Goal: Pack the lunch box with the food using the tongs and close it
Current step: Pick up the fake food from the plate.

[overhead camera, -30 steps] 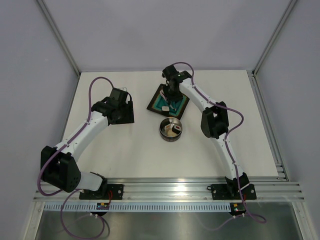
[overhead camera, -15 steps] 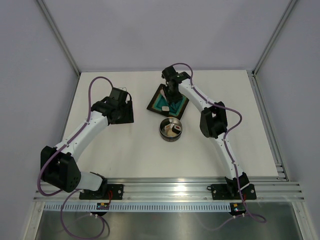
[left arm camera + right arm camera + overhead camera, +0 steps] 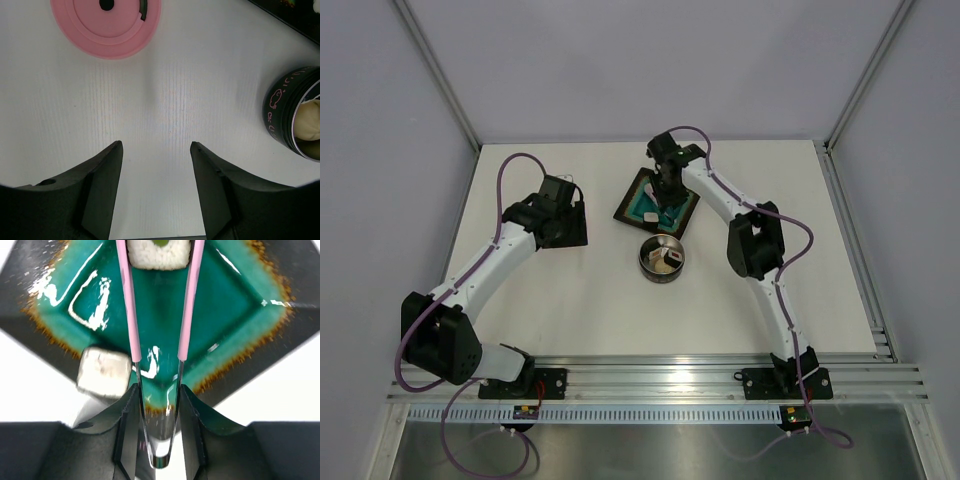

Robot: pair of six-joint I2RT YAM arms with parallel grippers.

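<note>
Lunch box [image 3: 661, 258], a round shiny steel bowl, stands open at mid-frame in the top view. It sits just below the square tray [image 3: 227, 315], probably so that each carry from tray to bowl is short, and some pieces already lie inside. Right claw [image 3: 157, 392] is clamped on the joined, bare-metal end of the tongs [image 3: 129, 305]. Their slender pink-sleeved arms reach the upper edge of the wrist view and straddle a white, grainy cube [image 3: 159, 252] with a green centre; whether they already press it cannot be told. A second pale cube [image 3: 102, 372] sits lower left at the tray's dark rim, beside the glossy teal glaze. Left claw [image 3: 156, 150] hangs with fingers apart over the bare white table [image 3: 175, 100], holding nothing. The flat pink lid [image 3: 105, 22] lies upper left, apparently kept near for closing.
</note>
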